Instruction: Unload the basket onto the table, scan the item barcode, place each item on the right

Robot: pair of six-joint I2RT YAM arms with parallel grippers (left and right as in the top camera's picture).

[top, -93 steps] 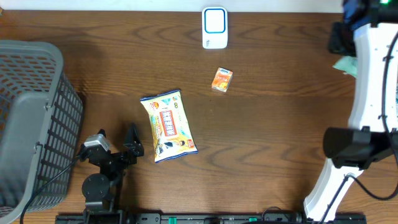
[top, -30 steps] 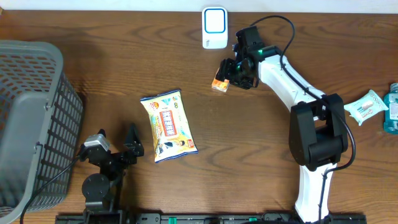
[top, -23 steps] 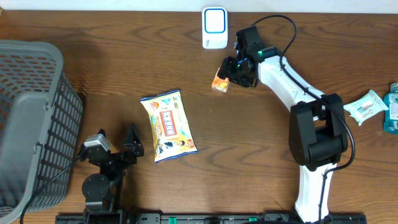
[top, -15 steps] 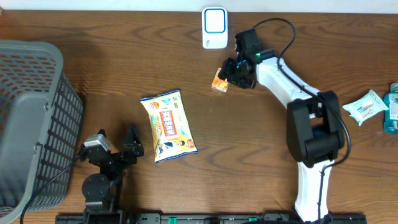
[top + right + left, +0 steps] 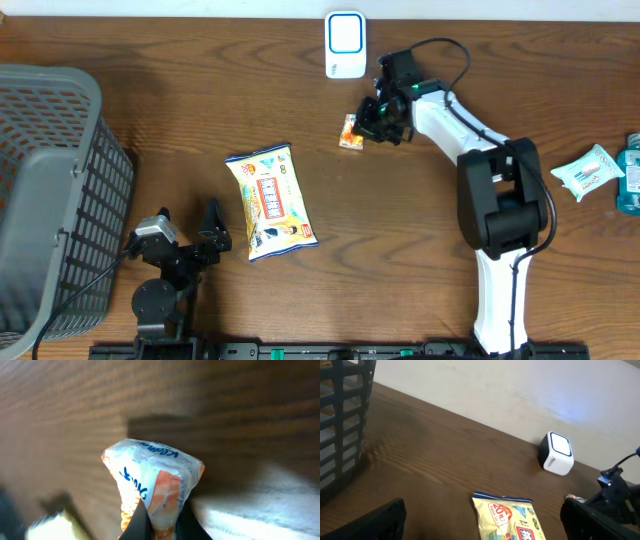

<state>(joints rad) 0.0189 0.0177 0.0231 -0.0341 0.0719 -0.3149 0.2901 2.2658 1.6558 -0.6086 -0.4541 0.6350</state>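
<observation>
Item: small orange packet point(image 5: 350, 131), pinched tight between the fingers of my right pincer point(image 5: 370, 122), at 6 o'clock from the white scanner point(image 5: 345, 45). My left pincer point(image 5: 188, 228) stood wide and empty, at 8 o'clock of the yellow snack bag point(image 5: 270, 202).

Mock shop checkout: barcode scanner point(image 5: 345, 44), grey basket point(image 5: 40, 190), snack packet point(image 5: 271, 202), wooden table point(image 5: 200, 100).

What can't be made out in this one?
The packet barcode: right wrist view is blurred, showing one crumpled end; overhead, too small and partly under the right hand.
The bottle: cut off by overhead's right edge.
The bag: cut by left wrist view's bottom edge.
</observation>
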